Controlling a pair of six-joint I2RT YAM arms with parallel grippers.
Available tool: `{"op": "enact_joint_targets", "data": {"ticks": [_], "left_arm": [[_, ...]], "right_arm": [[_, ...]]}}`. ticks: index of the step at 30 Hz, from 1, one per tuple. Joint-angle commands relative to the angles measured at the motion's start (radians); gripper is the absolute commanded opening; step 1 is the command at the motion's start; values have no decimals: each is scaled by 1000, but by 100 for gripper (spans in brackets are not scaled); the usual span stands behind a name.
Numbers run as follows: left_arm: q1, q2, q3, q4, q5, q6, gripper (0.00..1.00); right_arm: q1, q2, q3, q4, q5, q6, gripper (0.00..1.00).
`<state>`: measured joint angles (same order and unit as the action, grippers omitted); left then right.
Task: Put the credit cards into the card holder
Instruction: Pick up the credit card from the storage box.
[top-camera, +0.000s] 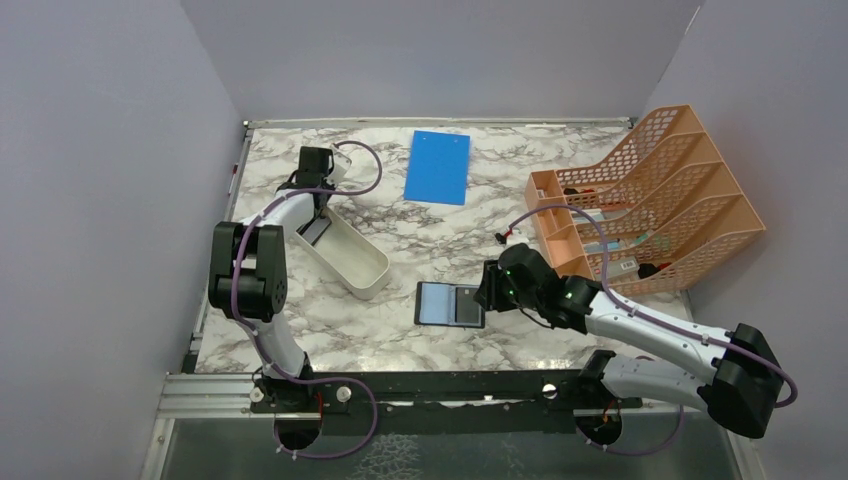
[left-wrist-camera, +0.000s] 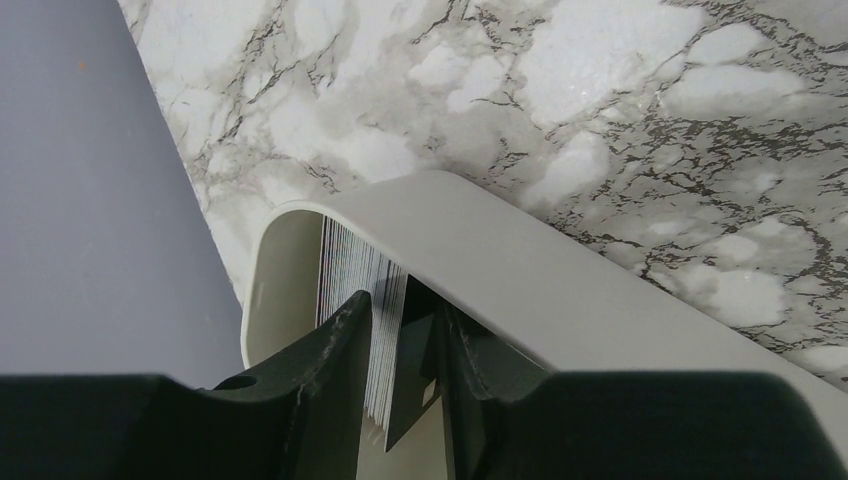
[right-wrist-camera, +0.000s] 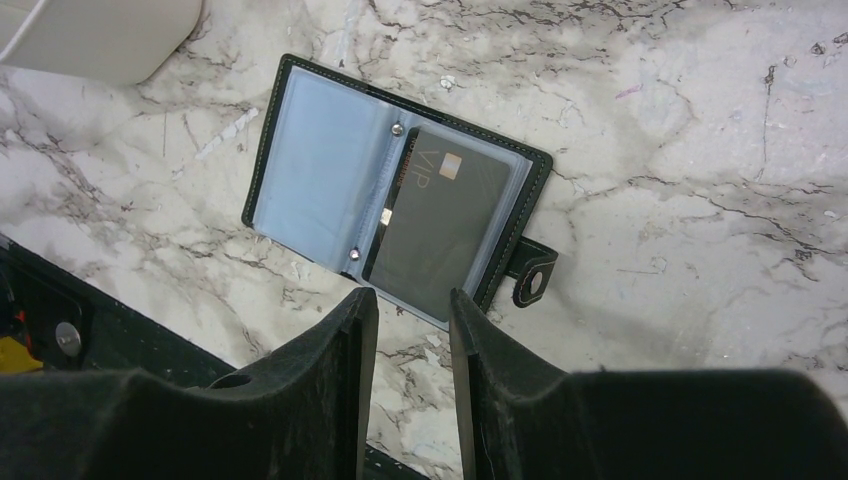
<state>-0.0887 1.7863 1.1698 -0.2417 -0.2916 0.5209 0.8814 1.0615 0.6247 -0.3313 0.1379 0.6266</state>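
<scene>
The card holder (top-camera: 440, 303) lies open on the marble table near the front, grey-blue pockets up. In the right wrist view it (right-wrist-camera: 320, 170) holds a dark VIP card (right-wrist-camera: 450, 220) in its right pocket, with the snap tab (right-wrist-camera: 535, 272) sticking out. My right gripper (right-wrist-camera: 412, 300) is open and empty just above its near edge (top-camera: 487, 293). My left gripper (top-camera: 318, 222) reaches into the far end of the white tray (left-wrist-camera: 560, 290). Its jaws stand part open astride a stack of upright cards (left-wrist-camera: 360, 290) and a tilted dark card (left-wrist-camera: 415, 380).
A large blue board (top-camera: 439, 166) lies at the back centre. An orange mesh rack (top-camera: 650, 200) stands at the right. Grey walls close in the left, back and right sides. A black rail (top-camera: 430, 385) runs along the front edge.
</scene>
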Motion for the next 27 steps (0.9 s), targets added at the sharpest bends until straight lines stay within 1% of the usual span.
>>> {"op": "enact_joint_targets", "data": {"ticks": [1, 4, 9, 12, 18, 20, 25, 27], "left_arm": [[-15, 0, 33, 7, -43, 15, 31], [-22, -6, 36, 1, -44, 17, 25], [-32, -20, 41, -14, -50, 19, 22], [-39, -28, 49, -45, -45, 15, 18], [-66, -62, 52, -96, -14, -25, 3], [-89, -74, 39, -107, -42, -33, 0], [-118, -79, 44, -137, -82, -48, 0], [-118, -108, 45, -141, -83, -55, 0]], "right_arm": [[-1, 2, 7, 9, 6, -6, 38], [-1, 15, 10, 2, 18, -7, 38], [-1, 27, 4, 11, 3, -7, 38], [-1, 32, 4, 16, -1, -5, 38], [-1, 41, 12, 22, -16, -4, 38], [-1, 42, 9, 28, -20, -2, 38], [-1, 50, 11, 35, -34, 6, 38], [-1, 48, 13, 33, -37, 8, 38]]}}
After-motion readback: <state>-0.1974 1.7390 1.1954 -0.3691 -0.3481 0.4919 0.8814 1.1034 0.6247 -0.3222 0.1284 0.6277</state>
